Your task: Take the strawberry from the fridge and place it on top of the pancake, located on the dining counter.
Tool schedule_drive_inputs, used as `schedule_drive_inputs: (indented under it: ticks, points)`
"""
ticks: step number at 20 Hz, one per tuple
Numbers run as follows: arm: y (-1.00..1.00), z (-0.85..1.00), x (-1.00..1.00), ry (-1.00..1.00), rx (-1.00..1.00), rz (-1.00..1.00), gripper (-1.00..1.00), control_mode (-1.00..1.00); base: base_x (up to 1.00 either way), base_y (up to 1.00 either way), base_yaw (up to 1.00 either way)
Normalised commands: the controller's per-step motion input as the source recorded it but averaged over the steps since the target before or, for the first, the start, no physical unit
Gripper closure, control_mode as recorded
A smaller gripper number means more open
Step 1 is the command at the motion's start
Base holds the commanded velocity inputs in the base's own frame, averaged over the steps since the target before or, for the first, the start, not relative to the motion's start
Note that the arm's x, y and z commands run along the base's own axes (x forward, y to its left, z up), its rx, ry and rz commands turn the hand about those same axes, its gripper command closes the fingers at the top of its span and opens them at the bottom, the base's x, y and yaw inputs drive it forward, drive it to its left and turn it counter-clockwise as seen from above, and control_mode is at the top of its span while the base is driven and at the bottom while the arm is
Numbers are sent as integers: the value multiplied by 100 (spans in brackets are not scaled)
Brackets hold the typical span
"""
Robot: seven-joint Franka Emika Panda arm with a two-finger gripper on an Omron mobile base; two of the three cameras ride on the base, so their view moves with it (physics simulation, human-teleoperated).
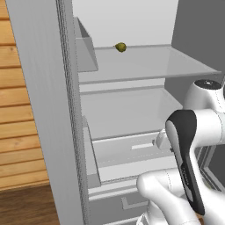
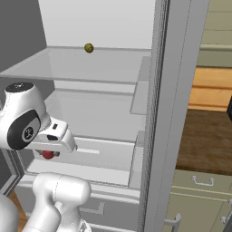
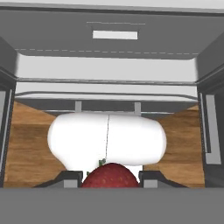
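Observation:
The strawberry [image 3: 110, 176] is red and small and sits between my gripper's [image 3: 110, 179] two dark fingertips [image 3: 70, 177]. In the right base view the strawberry [image 2: 48, 155] shows under the hand, in front of the open fridge [image 2: 90, 27]. The gripper [image 2: 49, 153] is shut on it, just above the lower drawer front. In the left base view the hand [image 1: 161, 139] is partly hidden behind my forearm, in front of the fridge [image 1: 127, 22]. The pancake and the dining counter are out of view.
A small olive-green fruit [image 1: 121, 47] [image 2: 89, 47] lies on the upper glass shelf [image 1: 145, 66]. The open fridge doors [image 1: 44, 96] [image 2: 176, 99] flank the arm on both sides. A dark-brown top over pale green drawer fronts [image 2: 201, 181] stands at the right.

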Motion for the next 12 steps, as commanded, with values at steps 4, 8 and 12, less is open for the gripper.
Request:
schedule_drive_inputs:
  ticks: [4, 8, 12]
  points:
    - [0, 0, 0, 0, 0, 0, 100, 100, 0, 0, 0]
    - [0, 0, 0, 0, 0, 0, 100, 100, -27, 0, 5]
    - [0, 0, 0, 0, 0, 0, 100, 100, -50, -6, 18]
